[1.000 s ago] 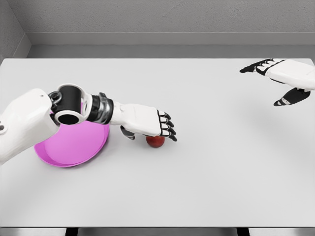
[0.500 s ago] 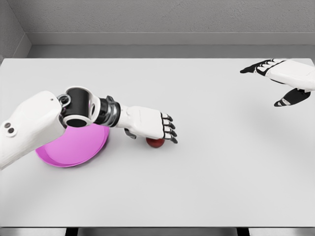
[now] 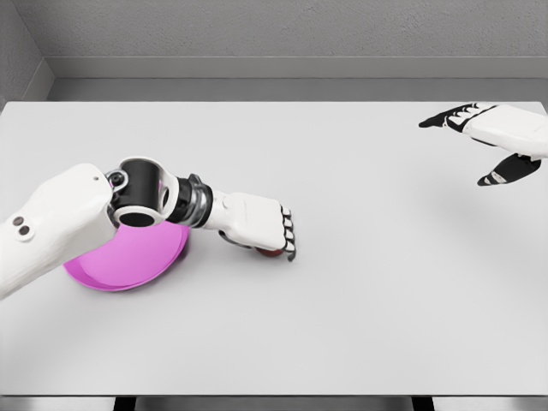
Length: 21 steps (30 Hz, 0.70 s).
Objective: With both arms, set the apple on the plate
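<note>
Simulated test room: bare table [image 3: 360, 282], grey walls [image 3: 282, 26]

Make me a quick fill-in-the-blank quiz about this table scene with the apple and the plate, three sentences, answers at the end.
1. The plate is colored ____.
2. The left hand covers most of the red ____, which sits on the table beside the plate.
3. The right hand hovers at the far ____ side of the picture, holding nothing.

Missing words: pink; apple; right
</note>
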Motion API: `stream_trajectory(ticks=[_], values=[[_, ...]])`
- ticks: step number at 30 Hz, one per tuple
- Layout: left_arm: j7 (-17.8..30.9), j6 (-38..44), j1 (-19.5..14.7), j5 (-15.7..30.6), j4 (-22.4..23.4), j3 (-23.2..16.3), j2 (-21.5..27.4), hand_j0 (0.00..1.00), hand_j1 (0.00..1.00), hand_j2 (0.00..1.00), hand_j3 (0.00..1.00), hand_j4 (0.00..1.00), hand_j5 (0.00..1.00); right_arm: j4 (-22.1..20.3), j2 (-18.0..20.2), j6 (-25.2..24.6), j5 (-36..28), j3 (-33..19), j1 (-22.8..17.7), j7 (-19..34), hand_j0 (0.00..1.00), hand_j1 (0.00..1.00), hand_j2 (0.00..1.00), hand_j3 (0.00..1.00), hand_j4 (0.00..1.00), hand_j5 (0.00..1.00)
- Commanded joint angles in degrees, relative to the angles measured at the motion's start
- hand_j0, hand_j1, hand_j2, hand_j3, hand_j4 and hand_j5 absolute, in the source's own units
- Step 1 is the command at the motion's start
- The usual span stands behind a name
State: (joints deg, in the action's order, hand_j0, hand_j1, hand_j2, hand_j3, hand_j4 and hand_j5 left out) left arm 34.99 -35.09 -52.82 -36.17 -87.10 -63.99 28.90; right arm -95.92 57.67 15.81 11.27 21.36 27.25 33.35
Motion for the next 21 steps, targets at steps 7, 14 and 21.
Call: stream_trajectory(ticks=[7, 14, 21], values=[[0.01, 0.09, 0.0, -0.39, 1.32, -0.79, 0.01, 0.56, 0.56, 0.56, 0.56, 0.56, 0.56, -0.15, 0.07, 0.01, -0.2, 0.0, -0.09, 0.05, 1.0, 1.0, 1.0, 1.0, 1.0, 1.0], [0.01, 0.09, 0.0, -2.76, 1.5, -0.79, -0.16, 0.28, 0.28, 0.28, 0.28, 0.28, 0.28, -0.15, 0.07, -0.08, -0.2, 0.0, -0.18, -0.04, 1.0, 1.0, 1.0, 1.0, 1.0, 1.0], [0.01, 0.09, 0.0, 0.05, 2.55, 0.27, -0.52, 0.2, 0.2, 0.2, 0.2, 0.2, 0.2, -0.06, 0.07, -0.08, -0.2, 0.0, -0.26, 0.05, 1.0, 1.0, 1.0, 1.0, 1.0, 1.0]])
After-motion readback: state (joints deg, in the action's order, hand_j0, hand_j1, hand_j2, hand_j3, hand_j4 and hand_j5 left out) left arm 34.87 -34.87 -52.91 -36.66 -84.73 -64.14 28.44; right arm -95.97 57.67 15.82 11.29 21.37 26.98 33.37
